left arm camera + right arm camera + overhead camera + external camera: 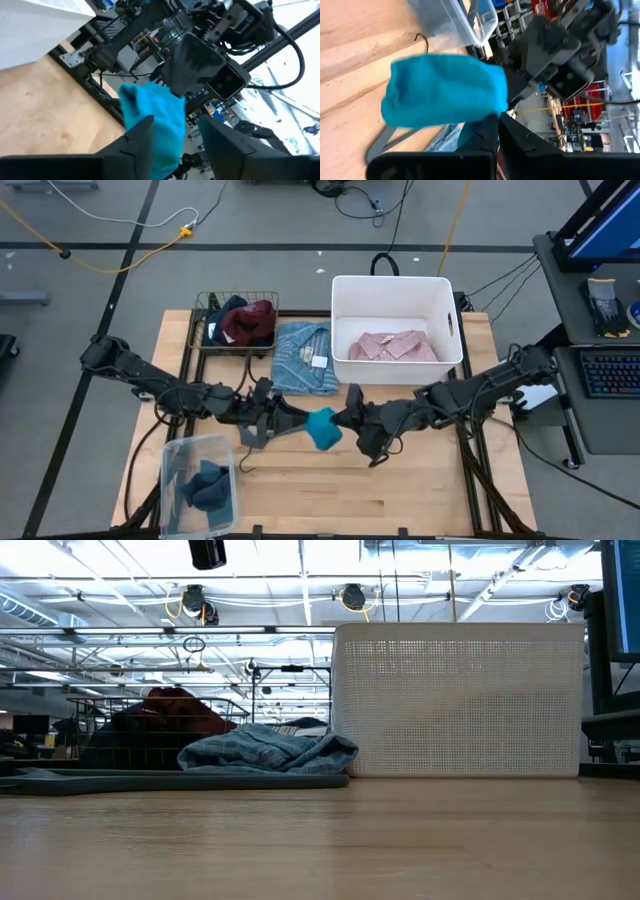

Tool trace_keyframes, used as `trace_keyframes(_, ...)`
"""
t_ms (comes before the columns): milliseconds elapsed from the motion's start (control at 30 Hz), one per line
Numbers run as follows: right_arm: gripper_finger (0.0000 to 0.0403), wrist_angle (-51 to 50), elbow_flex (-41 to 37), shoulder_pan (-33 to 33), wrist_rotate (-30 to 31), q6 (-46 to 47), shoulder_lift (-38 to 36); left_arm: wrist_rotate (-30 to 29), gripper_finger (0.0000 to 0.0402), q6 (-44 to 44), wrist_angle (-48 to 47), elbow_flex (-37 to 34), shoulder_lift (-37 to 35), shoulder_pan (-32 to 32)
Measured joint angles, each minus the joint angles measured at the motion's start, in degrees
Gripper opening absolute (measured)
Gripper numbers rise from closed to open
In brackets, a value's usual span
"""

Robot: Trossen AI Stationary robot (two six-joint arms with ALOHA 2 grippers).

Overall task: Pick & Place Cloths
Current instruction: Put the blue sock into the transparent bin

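A small teal piece [323, 428] hangs above the table's middle, between my two grippers. My right gripper [346, 418] reaches in from the right and is shut on it; the right wrist view shows the piece [442, 90] bunched ahead of the shut fingers. My left gripper [291, 420] faces it from the left, open, with the piece [152, 122] hanging between its fingers. A pink shirt [395, 345] lies in the white bin [345, 290]. A light blue striped shirt [305, 358] lies on the table. Maroon and navy pieces [245, 322] fill the wire basket [205, 305]. My left gripper has one finger on each side of the teal piece's lower part [165, 145]; I cannot tell whether either finger touches it. My right gripper pinches one edge of the teal piece [481, 116] between its two fingers, coming at it roughly level from the table's right. The piece is lifted clear of the table and hangs bunched beyond the fingers.
A clear plastic box [172, 470] at the near left holds a slate-blue piece [208, 485]. A grey hanger [250, 438] lies on the table under my left gripper. In the low view the white bin [460, 700] and the striped shirt [270, 752] stand at the far side.
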Motion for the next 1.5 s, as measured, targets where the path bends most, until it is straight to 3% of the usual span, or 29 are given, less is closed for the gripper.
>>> trace_keyframes(200, 0.0000, 3.0, 0.0, 1.2, 0.2, -2.4, 0.0, -0.5, 0.0209, -1.8, -2.3, 0.0, 0.0, 0.0)
trace_keyframes(400, 0.0000, 3.0, 0.0, 2.7, 6.8, -5.1, 0.0, -0.7, 0.0232, -5.2, -2.6, 0.0, 0.0, 0.0)
trace_keyframes(833, 0.0000, 4.7, 0.0, 1.3, 7.3, -6.4, 0.5, -0.3, 0.0235, -6.9, 1.1, 0.0, 0.0, 0.0)
trace_keyframes(1200, 0.0000, 9.9, -0.1, -1.1, 7.2, -9.6, 3.9, -0.1, 0.0234, -5.9, -3.2, 1.8, 0.1, 0.0)
trace_keyframes(1333, 0.0000, 10.9, 0.0, -2.0, 7.3, -9.4, 3.6, -0.2, 0.0205, -5.4, -3.6, 1.9, 0.1, 0.5)
trace_keyframes(1500, 0.0000, 13.8, 0.0, -2.0, 7.2, -9.4, 3.6, -0.1, 0.0102, -2.8, -3.1, 1.9, 0.1, 2.1)
